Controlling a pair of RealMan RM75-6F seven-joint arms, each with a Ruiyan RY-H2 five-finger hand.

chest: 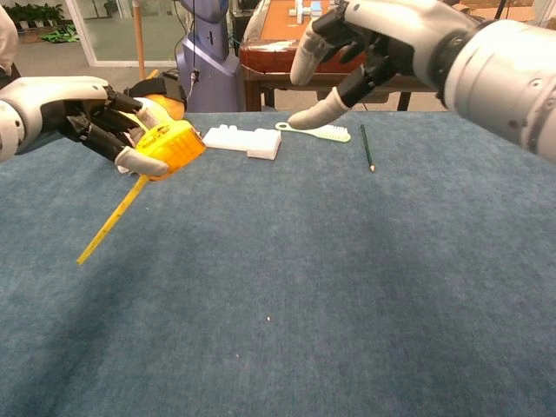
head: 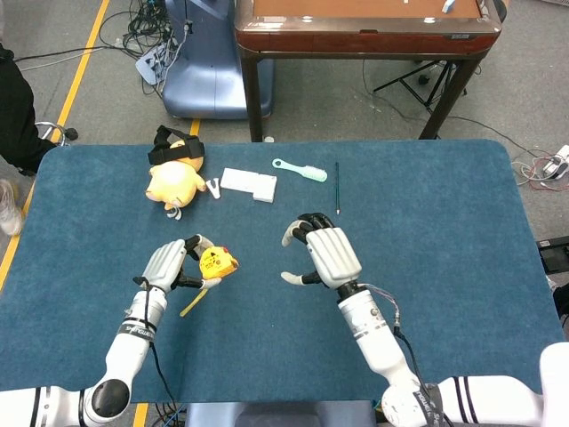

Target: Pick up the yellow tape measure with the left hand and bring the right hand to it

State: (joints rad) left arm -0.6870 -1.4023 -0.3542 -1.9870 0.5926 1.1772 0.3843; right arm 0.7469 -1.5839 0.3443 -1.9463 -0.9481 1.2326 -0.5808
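Yellow plastic tape measure (head: 216, 261), probably rigid and compact, sits clamped in the left hand (head: 167, 265) above the blue tabletop (head: 444, 222), thin blade dangling; right hand (head: 322, 253) hovers beside it, fingers apart

My head camera looks steeply down from above my shoulders onto the whole blue table (head: 427, 267), my forearms rising from the bottom edge and the floor beyond at the top. My chest camera sits low, near the table's (chest: 347, 304) front edge, and looks down across it at a slant, so close that my right hand (chest: 365, 52) looms large. Both share my left hand (head: 167, 265) with the yellow tape measure (head: 216, 261), and, I think, the same green brush (chest: 314, 130).
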